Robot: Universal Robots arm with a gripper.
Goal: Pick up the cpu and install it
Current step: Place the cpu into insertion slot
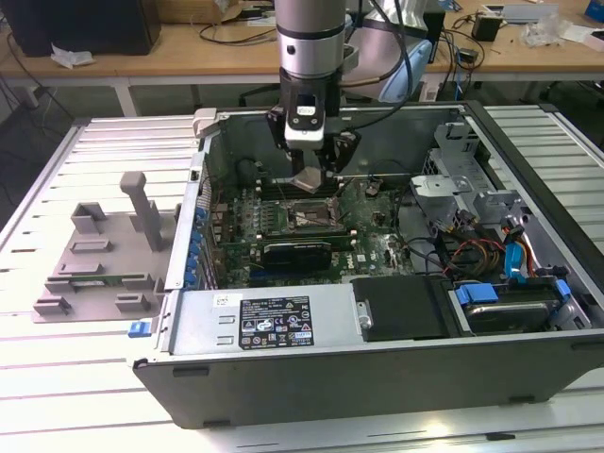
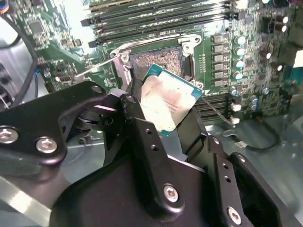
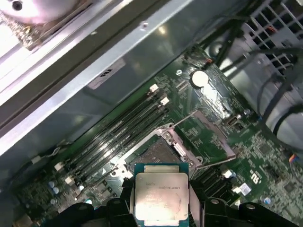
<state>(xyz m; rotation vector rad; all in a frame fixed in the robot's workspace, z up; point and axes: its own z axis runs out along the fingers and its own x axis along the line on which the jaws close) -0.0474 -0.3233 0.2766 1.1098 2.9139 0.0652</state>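
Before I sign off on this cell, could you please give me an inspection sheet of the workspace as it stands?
Surface: slatted metal table carrying an open computer case.
Job's things: cpu held over the open socket, not seated.
Clutter: grey fixture beside the case, at the exterior view's left.
Hand: the hand is shut on the cpu.
Cables: coloured bundle inside the case, apart from the socket.
Surroundings: wooden benches behind the table.
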